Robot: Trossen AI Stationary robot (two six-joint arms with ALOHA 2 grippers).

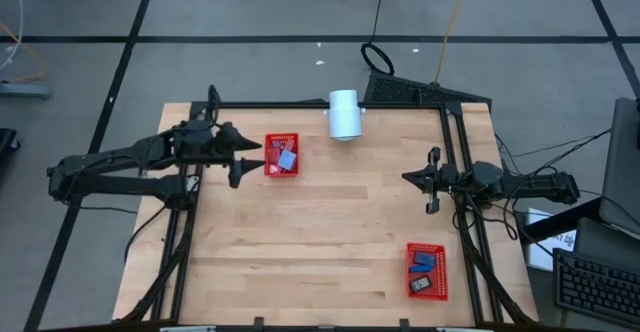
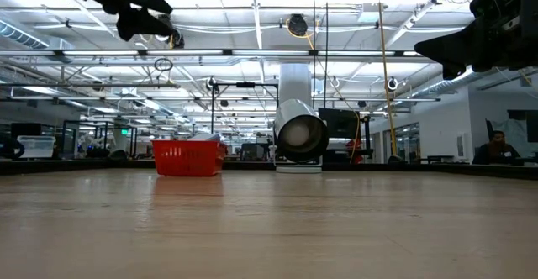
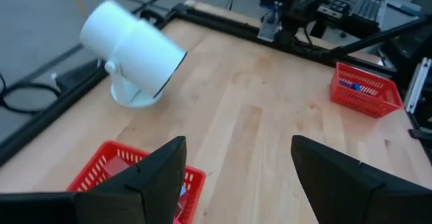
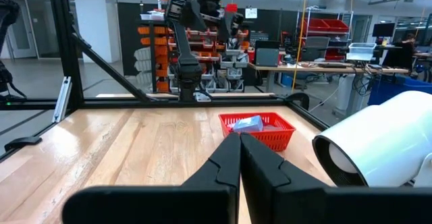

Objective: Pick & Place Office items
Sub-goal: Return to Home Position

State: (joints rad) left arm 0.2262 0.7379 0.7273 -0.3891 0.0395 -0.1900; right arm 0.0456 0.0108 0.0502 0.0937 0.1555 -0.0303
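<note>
You are looking at the left gripper (image 3: 237,146) hanging with its fingers spread wide and nothing between them, just beside the red basket (image 1: 282,156) that is sitting near the white cylinder (image 1: 344,114). The right gripper (image 4: 239,146) is hovering over the right side of the table (image 1: 330,232) with its fingers pressed together, also carrying nothing. The office items are all lying inside baskets, with none showing loose on the wood: a light blue piece (image 1: 288,159) and some reddish pieces are in that first basket, and a blue piece (image 1: 424,263) and a black piece (image 1: 421,285) are in the second red basket (image 1: 426,271) near the right front corner. You are probably dealing with light, rigid, smooth-shelled pieces that may skid or tip under a glancing touch. If you are taking one again, come straight down and pinch across its flat sides at mid-body, because the mesh walls are crowding the fingers.
</note>
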